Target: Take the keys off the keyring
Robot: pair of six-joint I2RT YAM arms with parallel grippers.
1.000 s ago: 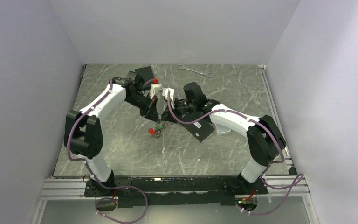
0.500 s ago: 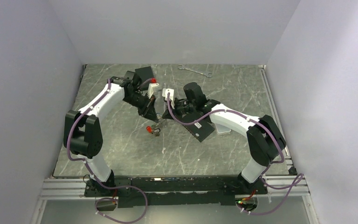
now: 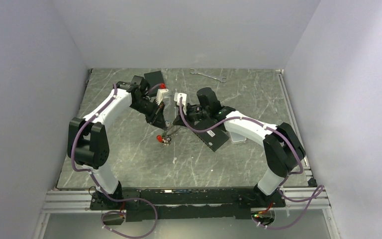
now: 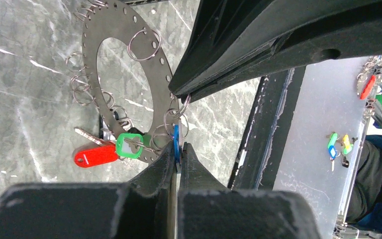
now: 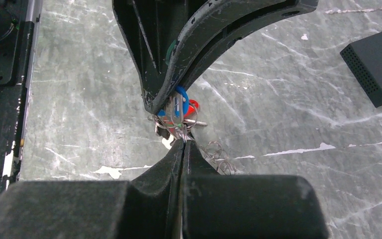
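Item: keyring [image 4: 119, 20] – flat grey perforated loop hung with small split rings. It is held well above the counter [image 3: 129, 149] at mid-table, between the two arms. The keys [image 3: 165, 140] hang bunched at its lower edge.

Step in hand: freeing one key.
- The left gripper [image 4: 177, 149] is closed, pinching the blue key [image 4: 176, 137] by its head.
- The right gripper [image 5: 183, 144] is closed too. It appears to nip the split ring [image 4: 184, 103] that ties that key to the loop.
- The two gripper tips sit nearly touching.

Not yet off: green key [image 4: 129, 146] and red key [image 4: 94, 155], lying side by side on the loop. A dark key behind them is only partly seen.

Next move, as judged: draw the two grips apart, or turn the blue key around its coil, so that it slides out of the wire. This calls for a short, steady pull, since the wire is thin and liable to slip.

In the way: the neighbouring green key and the empty spare rings [image 4: 82, 89] crowd the same edge and could snag.

Also present: black box [image 5: 378, 64] close to the right arm, and wrench [image 3: 208, 75] at the far edge – both well apart from the work.
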